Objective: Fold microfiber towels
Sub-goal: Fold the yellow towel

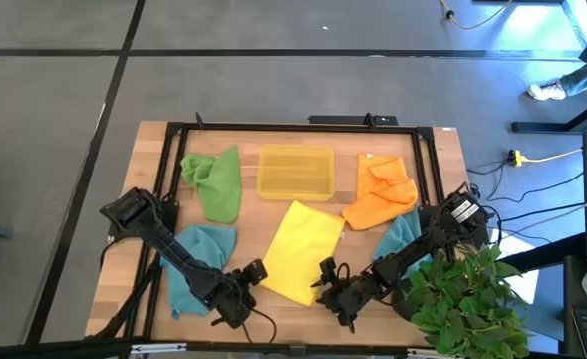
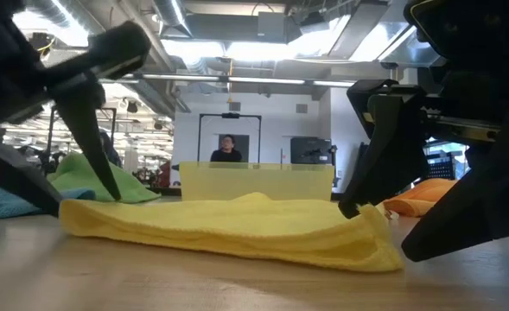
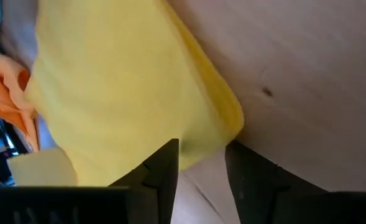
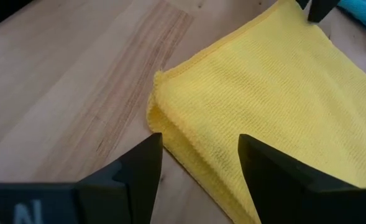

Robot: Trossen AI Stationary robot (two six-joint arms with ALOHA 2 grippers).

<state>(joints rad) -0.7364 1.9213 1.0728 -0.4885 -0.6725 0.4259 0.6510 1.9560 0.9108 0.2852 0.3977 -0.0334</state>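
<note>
A yellow towel point(image 1: 303, 251), folded double, lies flat on the wooden table between my two grippers. My left gripper point(image 1: 254, 271) is open at the towel's near left corner point(image 3: 229, 121), slanting down. My right gripper point(image 1: 325, 277) is open at its near right, folded corner point(image 4: 161, 118), with a finger on either side of the towel's edge. A green towel point(image 1: 213, 182) and an orange towel point(image 1: 380, 191) lie crumpled at the far side. One teal towel point(image 1: 195, 261) lies under my left arm, and another point(image 1: 403, 239) lies under my right arm. My left gripper comes slanting down from the table's left, and one fingertip point(image 2: 113, 195) stands at the yellow towel's left end point(image 2: 90, 212); I cannot tell whether it touches. My right gripper comes slanting down from the right, one fingertip point(image 2: 349, 210) at the towel's right end point(image 2: 371, 238); I cannot tell whether it touches.
A translucent yellow tray point(image 1: 295, 172) stands at the far middle, between the green and orange towels. A black frame point(image 1: 293, 128) runs around the table top. A leafy plant point(image 1: 467, 294) stands at the near right corner beside my right arm. A person point(image 2: 227, 149) is far off in the room.
</note>
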